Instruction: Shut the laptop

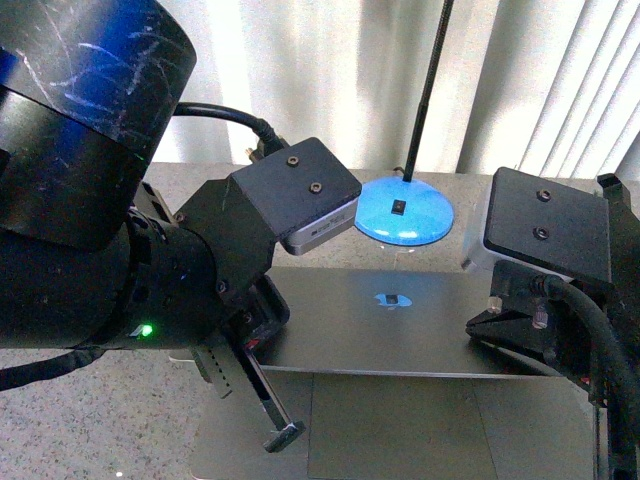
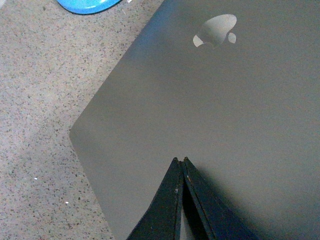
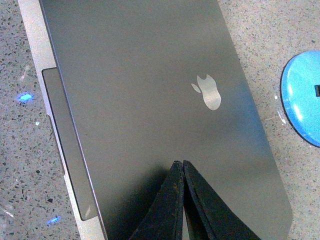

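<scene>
**One laptop, lid nearly down, two grippers on top**

There's just one grey laptop (image 1: pixel 400 330), sitting on the speckled table (image 2: pixel 35 100) right in front of the robot. One blue lamp base (image 1: pixel 405 210) is just behind it. The lid is tipped low over the keyboard half but isn't flat, and a strip of the trackpad (image 3: pixel 62 135) shows past its edge. There's one apple logo (image 3: pixel 207 92) on the lid. The left gripper (image 2: pixel 180 161) and right gripper (image 3: pixel 182 164) both have their fingers pinched together on nothing, tips over the lid.
</scene>
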You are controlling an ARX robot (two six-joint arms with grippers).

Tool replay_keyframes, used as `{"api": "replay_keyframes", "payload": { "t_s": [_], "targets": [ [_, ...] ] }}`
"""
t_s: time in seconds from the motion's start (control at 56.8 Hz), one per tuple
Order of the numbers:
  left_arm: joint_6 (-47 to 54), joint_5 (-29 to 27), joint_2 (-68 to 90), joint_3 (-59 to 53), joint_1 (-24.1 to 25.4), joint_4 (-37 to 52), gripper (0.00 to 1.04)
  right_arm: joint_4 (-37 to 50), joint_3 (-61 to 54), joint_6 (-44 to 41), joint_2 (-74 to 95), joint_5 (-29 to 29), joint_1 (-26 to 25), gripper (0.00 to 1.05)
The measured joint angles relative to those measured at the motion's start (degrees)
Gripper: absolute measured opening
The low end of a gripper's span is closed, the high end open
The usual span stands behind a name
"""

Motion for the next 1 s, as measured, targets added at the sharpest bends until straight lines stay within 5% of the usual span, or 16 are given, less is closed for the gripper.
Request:
{"api": "replay_keyframes", "payload": {
  "t_s": [1.003],
  "targets": [
    [-1.3, 1.3, 5.6, -3.5, 0.3, 5.4, 0.04, 6.0, -3.1, 0.9, 6.0, 0.0, 0.7, 0.03]
  ]
}}
